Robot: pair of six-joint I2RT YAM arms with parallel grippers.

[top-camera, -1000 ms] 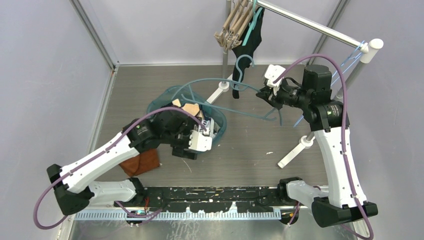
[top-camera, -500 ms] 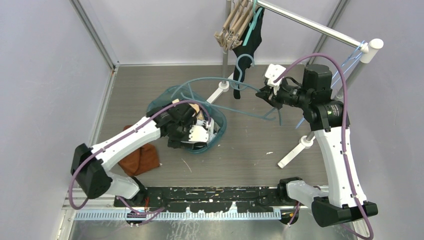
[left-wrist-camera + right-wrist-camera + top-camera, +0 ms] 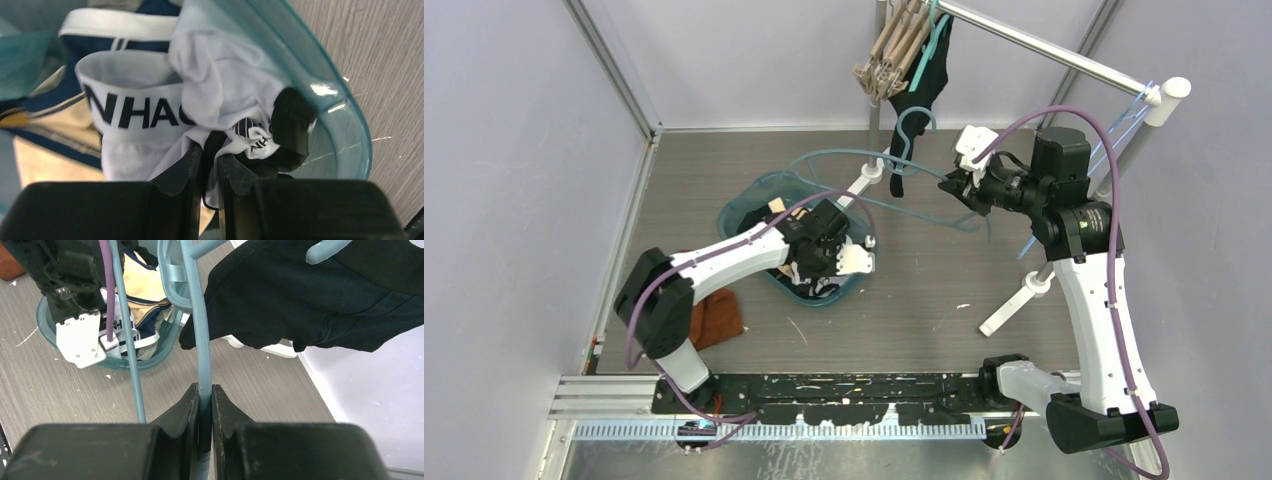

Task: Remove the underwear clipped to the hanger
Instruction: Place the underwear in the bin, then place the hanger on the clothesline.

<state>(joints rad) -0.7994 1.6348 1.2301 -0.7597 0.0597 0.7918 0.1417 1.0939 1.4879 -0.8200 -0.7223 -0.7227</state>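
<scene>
With the left gripper [image 3: 210, 156] pinched on the white underwear [image 3: 220, 85] in the teal basin [image 3: 345, 135], centre-left of the top view, and the right gripper [image 3: 204, 391] clamped on the hanger [image 3: 199, 340], the fabric should be let go.

Grey wood-grain table [image 3: 924, 330] bearing teal basin [image 3: 728, 214], brown cloth [image 3: 720, 318], white rack foot [image 3: 1010, 305].

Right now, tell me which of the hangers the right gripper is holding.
The pale blue plastic hanger, its bar pinched in the right gripper. The wooden hangers and the teal one hang untouched on the rail.
</scene>
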